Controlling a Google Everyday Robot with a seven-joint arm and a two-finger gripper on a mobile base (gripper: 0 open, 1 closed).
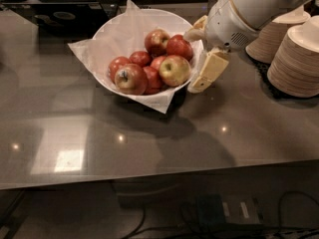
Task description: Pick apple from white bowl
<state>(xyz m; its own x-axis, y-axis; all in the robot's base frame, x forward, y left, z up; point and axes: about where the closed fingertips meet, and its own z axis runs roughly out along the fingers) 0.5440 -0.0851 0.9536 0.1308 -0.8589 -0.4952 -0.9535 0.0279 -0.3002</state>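
The white bowl (115, 26), lined with crinkled white paper, stands at the back middle of the grey table. It holds several apples. The palest apple (174, 69), yellow-green with a red blush, lies at the bowl's right front edge. My gripper (191, 61) is open at the bowl's right rim, just right of that apple. One cream finger (195, 30) is over the far rim beside a red apple, and the other finger (208, 72) hangs outside the near rim. It holds nothing.
Darker red apples (157, 41) and a streaked red-and-gold apple (130, 78) fill the rest of the bowl. Stacks of tan paper bowls (298, 59) stand at the right. A dark tray (60, 16) sits at the back left. The table's front edge (149, 177) runs across below.
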